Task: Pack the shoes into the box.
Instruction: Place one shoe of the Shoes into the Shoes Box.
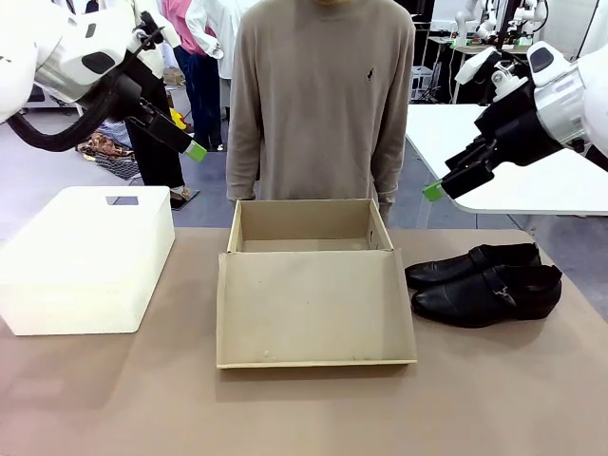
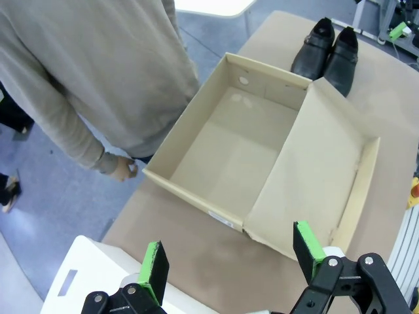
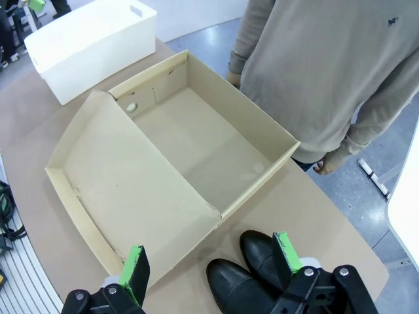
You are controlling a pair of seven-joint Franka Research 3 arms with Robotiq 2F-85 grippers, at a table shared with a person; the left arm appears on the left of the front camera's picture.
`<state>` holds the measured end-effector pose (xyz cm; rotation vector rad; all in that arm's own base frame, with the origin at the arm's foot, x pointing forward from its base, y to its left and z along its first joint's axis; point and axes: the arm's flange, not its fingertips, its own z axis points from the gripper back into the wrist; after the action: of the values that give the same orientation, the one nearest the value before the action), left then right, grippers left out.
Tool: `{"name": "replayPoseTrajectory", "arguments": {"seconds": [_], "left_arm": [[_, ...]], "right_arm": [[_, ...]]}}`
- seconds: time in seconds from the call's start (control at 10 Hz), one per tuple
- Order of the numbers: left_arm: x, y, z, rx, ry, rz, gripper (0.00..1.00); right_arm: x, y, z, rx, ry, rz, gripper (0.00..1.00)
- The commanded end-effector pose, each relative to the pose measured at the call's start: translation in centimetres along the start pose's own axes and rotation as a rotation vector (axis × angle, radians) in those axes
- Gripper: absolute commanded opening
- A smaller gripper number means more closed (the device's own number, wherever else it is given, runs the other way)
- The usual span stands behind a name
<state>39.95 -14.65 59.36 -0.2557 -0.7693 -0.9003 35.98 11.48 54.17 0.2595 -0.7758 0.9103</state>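
Two black shoes [image 1: 484,281] lie side by side on the table right of the box [image 1: 309,249], toes pointing left. They also appear as the shoes [image 2: 326,52] and the shoes [image 3: 252,268]. The tan box [image 2: 229,147] stands open with nothing inside, its lid flap [image 1: 313,306] lying flat toward me; the box [image 3: 196,140] shows from above too. My left gripper [image 1: 195,150] hangs open high above the table's left. My right gripper [image 1: 433,190] is open, raised above the shoes. The left gripper [image 2: 230,258] and right gripper [image 3: 211,258] hold nothing.
A white plastic bin [image 1: 85,256] with a slot handle sits at the table's left. A person in a grey-beige sweater [image 1: 323,104] stands at the far edge behind the box, hands down. A white table [image 1: 494,161] stands behind on the right.
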Motion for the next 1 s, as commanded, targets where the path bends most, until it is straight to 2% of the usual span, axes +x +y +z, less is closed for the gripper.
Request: {"name": "replayPoseTrajectory", "arguments": {"seconds": [0.0, 0.3, 0.5, 0.9], "left_arm": [[-0.1, 0.1, -0.2, -0.007, -0.009, -0.001, 1.00], [-0.1, 0.1, -0.2, -0.007, -0.009, -0.001, 1.00], [-0.1, 0.1, -0.2, -0.007, -0.009, -0.001, 1.00], [-0.1, 0.1, -0.2, -0.007, -0.009, -0.001, 1.00]], "right_arm": [[0.2, -0.8, 0.2, -0.017, 0.018, 0.014, 1.00], [0.8, -2.5, 0.8, -0.067, 0.098, 0.008, 1.00], [1.2, -3.7, 1.1, -0.067, 0.192, 0.058, 1.00], [2.2, -7.5, 1.6, -0.051, 0.389, 0.320, 1.00]]}}
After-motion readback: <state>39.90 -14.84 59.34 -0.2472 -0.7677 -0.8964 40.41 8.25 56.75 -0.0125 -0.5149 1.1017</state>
